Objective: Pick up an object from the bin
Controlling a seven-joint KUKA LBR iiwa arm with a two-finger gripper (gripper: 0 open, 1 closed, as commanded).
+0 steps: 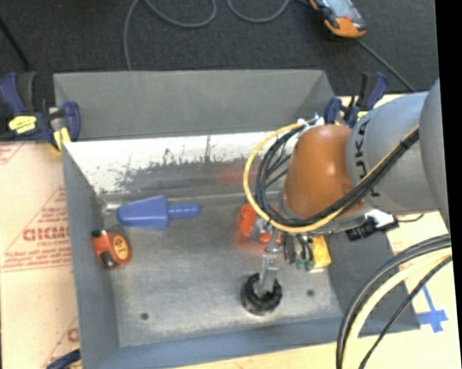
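Note:
My gripper (267,275) hangs from under the orange wrist cover in the right half of the bin and points down at the floor near the front. The small black round thing (261,295) right at its tip is its own suction cup. An orange block-like thing (247,221) lies just behind the gripper, partly hidden by the arm's cables. A small yellow thing (320,254) shows to the gripper's right, under the arm.
A blue bulb-shaped thing with a short stem (156,213) lies at the back left, by the bin's rear wall. An orange tape measure (111,248) sits against the left wall. Bare bin floor stretches between these and the gripper.

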